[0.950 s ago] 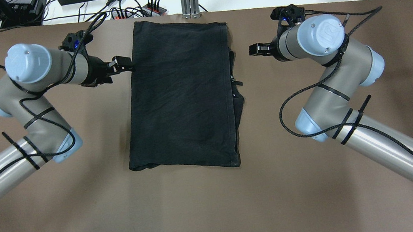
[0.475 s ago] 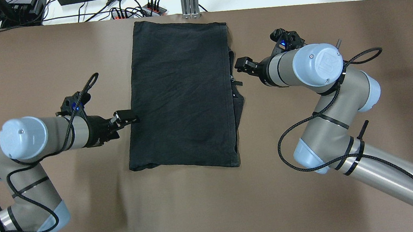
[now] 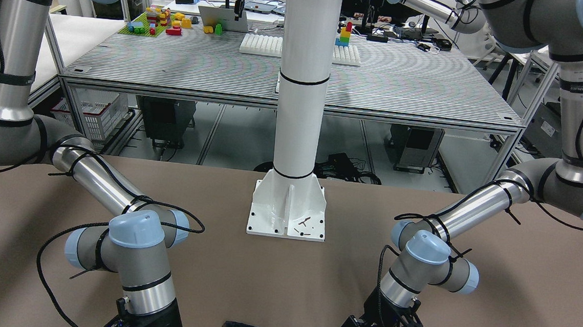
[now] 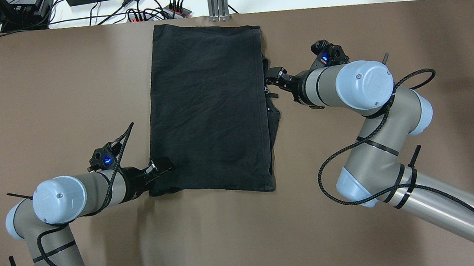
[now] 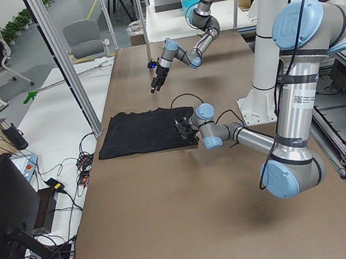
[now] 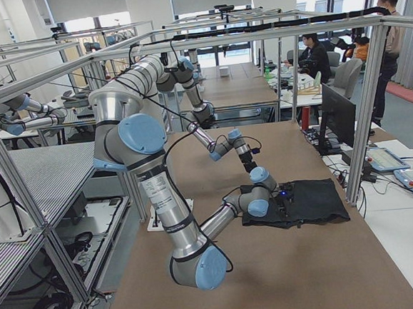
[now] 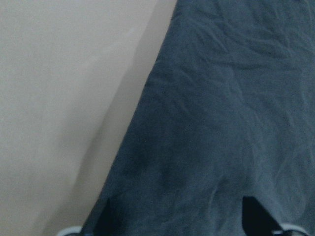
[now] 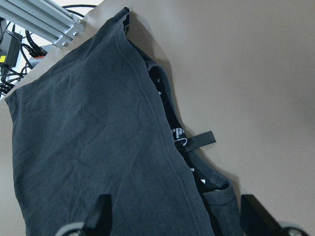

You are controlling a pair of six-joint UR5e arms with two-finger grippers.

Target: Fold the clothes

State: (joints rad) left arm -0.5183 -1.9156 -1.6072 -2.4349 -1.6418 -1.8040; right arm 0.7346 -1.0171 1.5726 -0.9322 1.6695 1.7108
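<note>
The plain black, soft-fabric rectangular clothes (image 4: 211, 109) lie flat at upper centre of the overhead frame on the brown table (image 4: 243, 246), with the top hem at the table's far edge. The left gripper (image 4: 162, 167) is at the lower-left corner and the right gripper (image 4: 272, 78) at the right edge. Both have fingers spread, holding nothing. They seem to be lining up grasps, so next they should pinch the edges. Bare table below leaves room to fold.

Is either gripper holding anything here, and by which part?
Nothing is held. The left gripper is open at the near left corner of the black cloth, and the right gripper is open at its right edge.
</note>
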